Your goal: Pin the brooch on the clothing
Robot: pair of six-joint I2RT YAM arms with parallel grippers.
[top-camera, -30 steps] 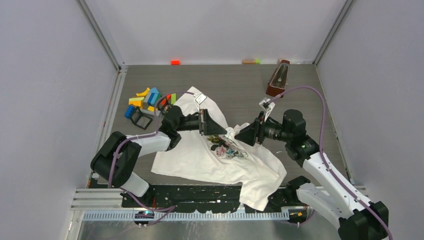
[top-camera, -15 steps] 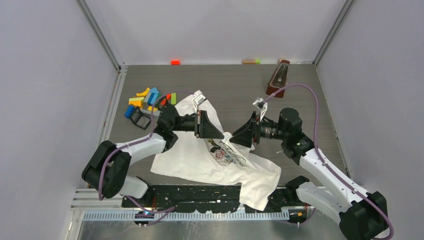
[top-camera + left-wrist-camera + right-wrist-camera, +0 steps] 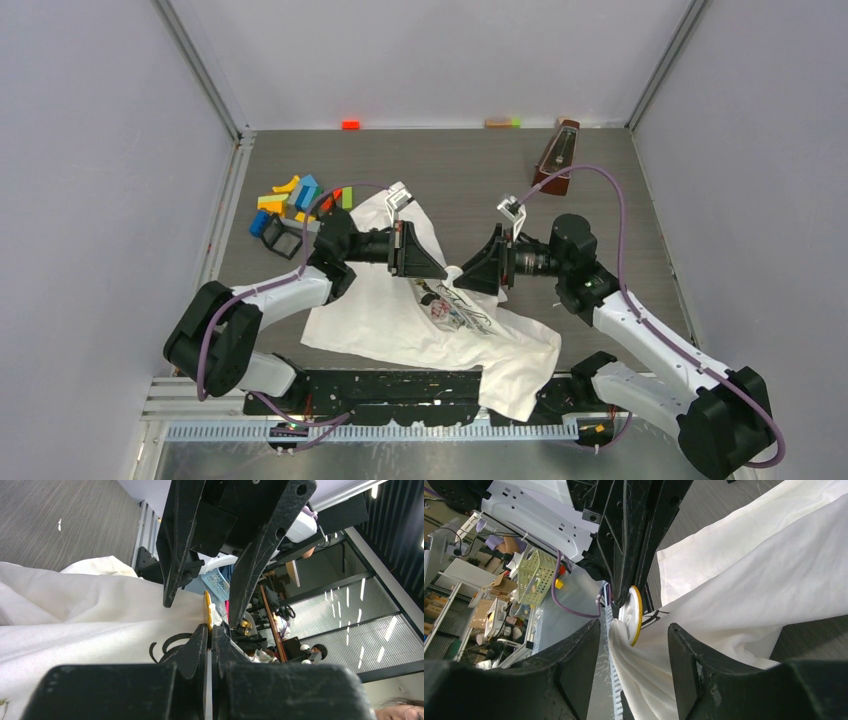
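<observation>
Your left gripper [image 3: 210,630] pinches the yellow-rimmed brooch [image 3: 630,614] against the T-shirt [image 3: 390,312]; centre your open right gripper [image 3: 634,626], at three o'clock, before closing.

pale lilac walls [image 3: 90,200] box in a dark grey wood-grain tabletop [image 3: 450,165], aluminium posts [image 3: 200,70] at corners.

A white short-sleeved fabric T-shirt [image 3: 380,312] with a pink floral print and dark lettering lies rumpled at the top view's lower centre, one fold lifted. A small round white brooch [image 3: 631,614] with a yellow rim stands edge-on against that fold.
</observation>
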